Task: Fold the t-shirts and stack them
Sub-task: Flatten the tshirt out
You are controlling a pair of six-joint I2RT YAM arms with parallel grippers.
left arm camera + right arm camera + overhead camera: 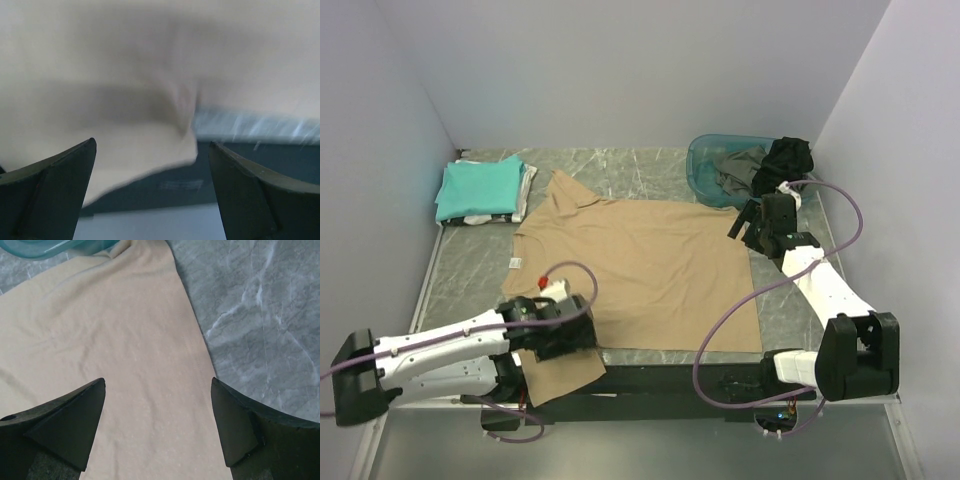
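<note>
With the tan t-shirt flat mid-table, one sleeve drooping off the 7 o'clock edge, and the left gripper and right gripper both spread apart on nothing, a shallow pinch could let cloth slip and skew the fold.

One tan shirt, one teal shirt, one bin.
</note>
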